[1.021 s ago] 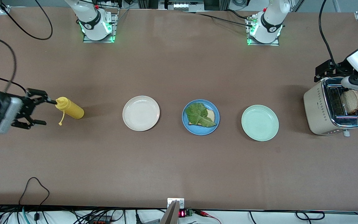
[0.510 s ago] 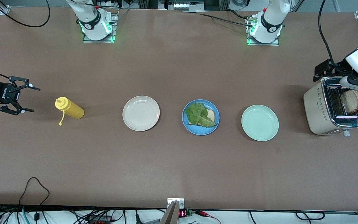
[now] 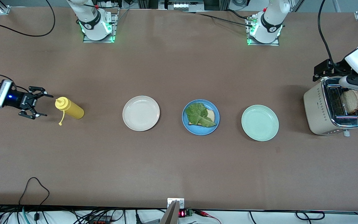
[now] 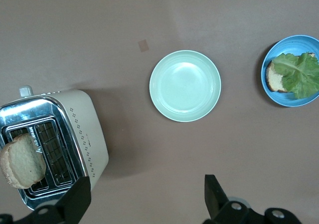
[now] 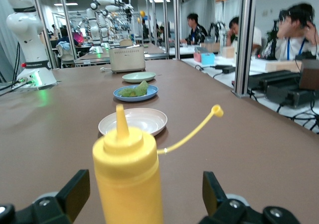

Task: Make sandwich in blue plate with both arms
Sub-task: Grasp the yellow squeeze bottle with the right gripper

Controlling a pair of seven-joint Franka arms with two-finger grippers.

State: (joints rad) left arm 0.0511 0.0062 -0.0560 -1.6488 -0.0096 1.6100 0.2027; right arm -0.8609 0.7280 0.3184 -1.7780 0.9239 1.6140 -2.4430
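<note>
Blue plate (image 3: 200, 129) midway along the tabletop (image 3: 179, 161), between beige-white plate (image 3: 141, 113) and mint-green plate (image 3: 259, 123); carries one bread slice (image 3: 210, 115) with lettuce leaf (image 3: 199, 114) on top, no upper slice. Second bread slice (image 3: 351, 101) standing in toaster (image 3: 320, 115) at the left arm's end. Left end effector (image 4: 147, 196) released, hanging above tabletop just beside toaster, grasping nothing. Right end effector (image 3: 39, 103) released, low at the right arm's end, fingers apart just short of yellow squeeze bottle (image 3: 69, 107), cap tethered and hanging loose
</note>
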